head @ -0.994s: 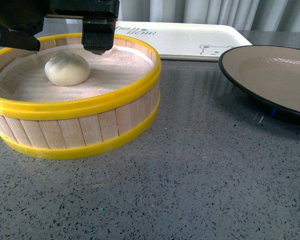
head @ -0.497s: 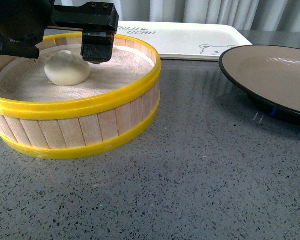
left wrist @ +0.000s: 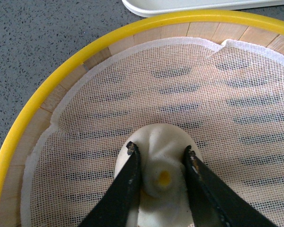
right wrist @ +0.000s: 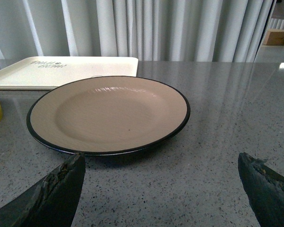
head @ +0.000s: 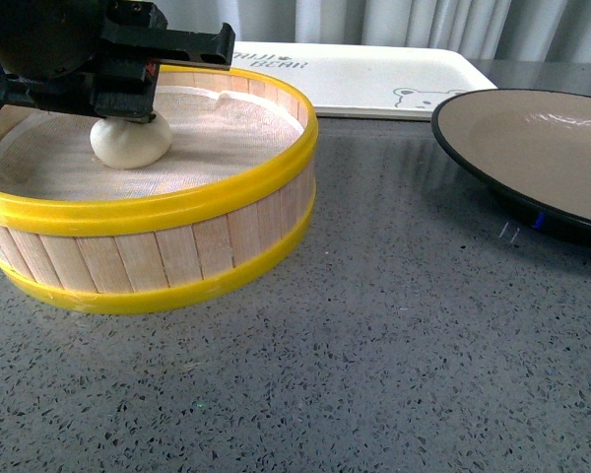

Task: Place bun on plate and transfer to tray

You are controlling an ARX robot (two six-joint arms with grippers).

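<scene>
At the left, in the yellow-rimmed steamer basket (head: 227, 192) and clear of its wall, our left hand (left wrist: 160, 152) is pinched on the pleated top of the bun (left wrist: 161, 135). Bare tabletop (head: 394, 325) separates the basket from the plate (head: 532, 148), with the tray (head: 374, 79) behind them. Our right hand (right wrist: 161, 157) gapes wide and empty before the plate's rim.

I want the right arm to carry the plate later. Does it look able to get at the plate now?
Probably yes. The right pincer is open and faces the plate, with only bare counter between them. The plate's near rim looks free to grip.
</scene>
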